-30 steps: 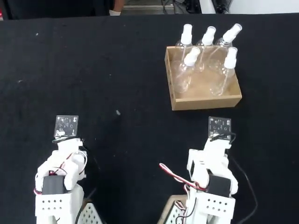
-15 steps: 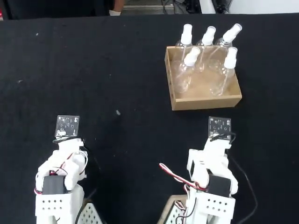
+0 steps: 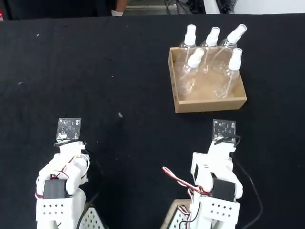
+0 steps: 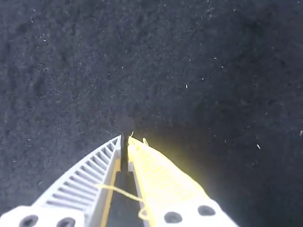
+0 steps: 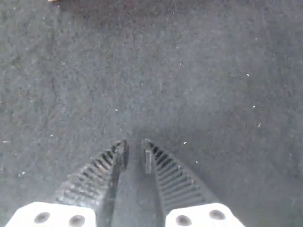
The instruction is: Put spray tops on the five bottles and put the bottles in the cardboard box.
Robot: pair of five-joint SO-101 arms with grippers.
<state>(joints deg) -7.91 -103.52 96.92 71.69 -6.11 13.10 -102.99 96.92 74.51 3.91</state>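
High view, upper right: five clear plastic bottles (image 3: 187, 78) wearing white spray tops (image 3: 195, 57) sit inside the shallow brown cardboard box (image 3: 209, 104). Left gripper (image 4: 124, 142) is pinched together and empty. Right gripper (image 5: 135, 144) is empty with a sliver-wide gap.

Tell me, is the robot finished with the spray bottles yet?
It looks finished. Done: all five bottles sit in the cardboard box, each wearing a white spray top. In hand: nothing; the left pincer and right pincer are empty above the black table. Left to do: nothing I can see.
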